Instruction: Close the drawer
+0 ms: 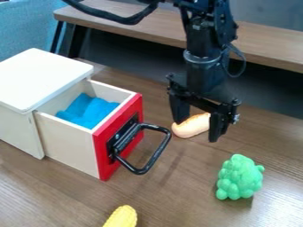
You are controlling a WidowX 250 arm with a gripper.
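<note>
The wooden drawer (pixel 65 144) is pulled well out of its white-topped cabinet (pixel 41 77) at the left. Its red front (pixel 131 116) faces right and bears a black loop handle (pixel 155 156). A blue cloth (pixel 89 111) lies inside the drawer. My gripper (pixel 196 128) hangs down to the right of the drawer, a little above the table and apart from the handle. Its two fingers are spread, open, with a bread-like toy visible behind the space between them.
The orange-tan toy (pixel 192 125) lies on the wooden table (pixel 195 186) behind the gripper. Green toy grapes (pixel 239 177) sit at the right, and yellow corn (pixel 122 217) lies at the front edge. A wooden ledge (pixel 266 46) runs along the back.
</note>
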